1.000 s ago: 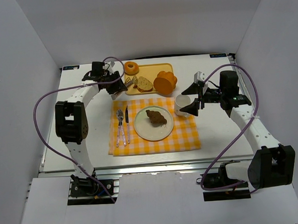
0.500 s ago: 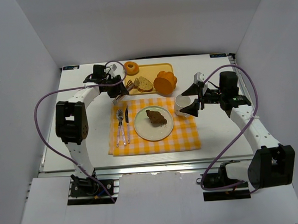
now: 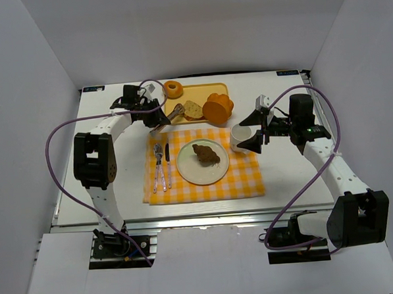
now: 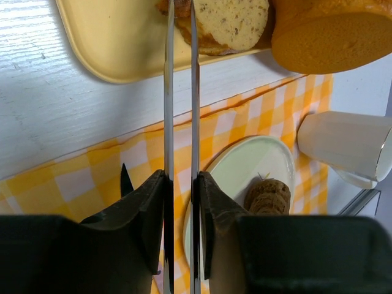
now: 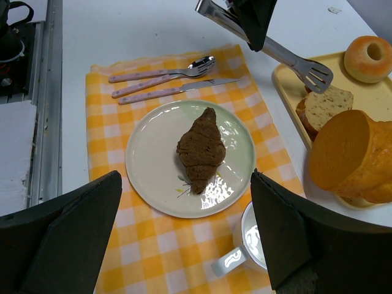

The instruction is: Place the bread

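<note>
Now the left pincer (image 4: 182,177) clamps tongs (image 5: 288,59), tips at the tan slice (image 4: 236,21); right pincer (image 5: 185,176) gapes empty.

Top external is looking down from above and behind the arm bases, taking in the whole table (image 3: 287,182). Left wrist is peering close along its tongs (image 4: 169,122), tray (image 4: 116,43) at 12 o'clock. Right wrist is viewing from farther off, tray at 3 o'clock. All three are sharing the plate (image 3: 188,170) with the dark bread (image 3: 205,153).

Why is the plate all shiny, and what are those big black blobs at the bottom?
Right wrist view: overhead light glares off the plate; the blobs are the gripper's own fingers, close to the lens. Top view: even light, soft shadows.
</note>
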